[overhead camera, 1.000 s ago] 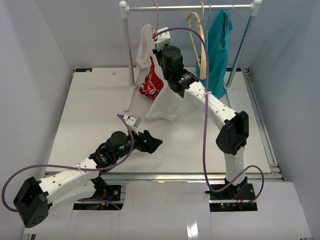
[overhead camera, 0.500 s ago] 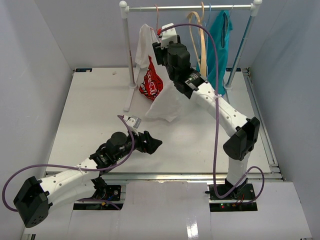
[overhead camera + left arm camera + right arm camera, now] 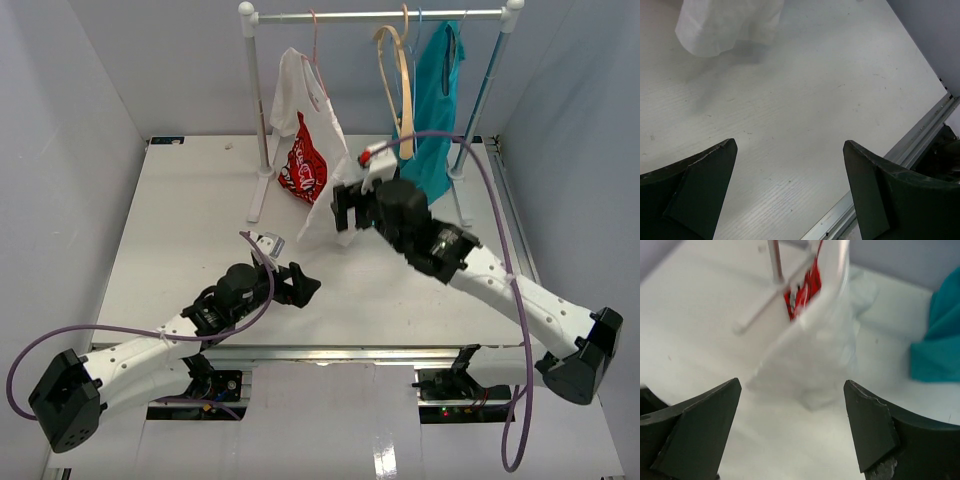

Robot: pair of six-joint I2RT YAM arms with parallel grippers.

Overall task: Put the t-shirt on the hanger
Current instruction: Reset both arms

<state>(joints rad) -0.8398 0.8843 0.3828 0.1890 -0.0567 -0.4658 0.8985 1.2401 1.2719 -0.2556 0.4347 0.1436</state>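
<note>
The white t-shirt (image 3: pixel 296 100) with its red print (image 3: pixel 303 163) hangs on the pink hanger (image 3: pixel 318 78), whose hook is over the rack's rail. The shirt's hem (image 3: pixel 322 222) reaches down to the table. My right gripper (image 3: pixel 346 208) is open and empty, well above the table just right of the hem. In the right wrist view the t-shirt (image 3: pixel 815 360) lies ahead of the open right gripper (image 3: pixel 791 385), blurred. My left gripper (image 3: pixel 308 284) rests open near the table's front. The left wrist view has only bare table between the left gripper's (image 3: pixel 789 144) fingers, with the t-shirt's hem (image 3: pixel 725 25) far ahead.
A white clothes rack (image 3: pixel 262 100) stands at the back of the table. On its rail also hang a tan wooden hanger (image 3: pixel 396 80) and a teal garment (image 3: pixel 436 95). The rack's foot (image 3: pixel 257 200) lies left of the shirt. A metal rail (image 3: pixel 900 155) edges the table's front.
My right gripper has opened at the top of the hanger and drawn back down toward the table's middle. The t-shirt stays hanging on the rail. The left arm has barely moved.
</note>
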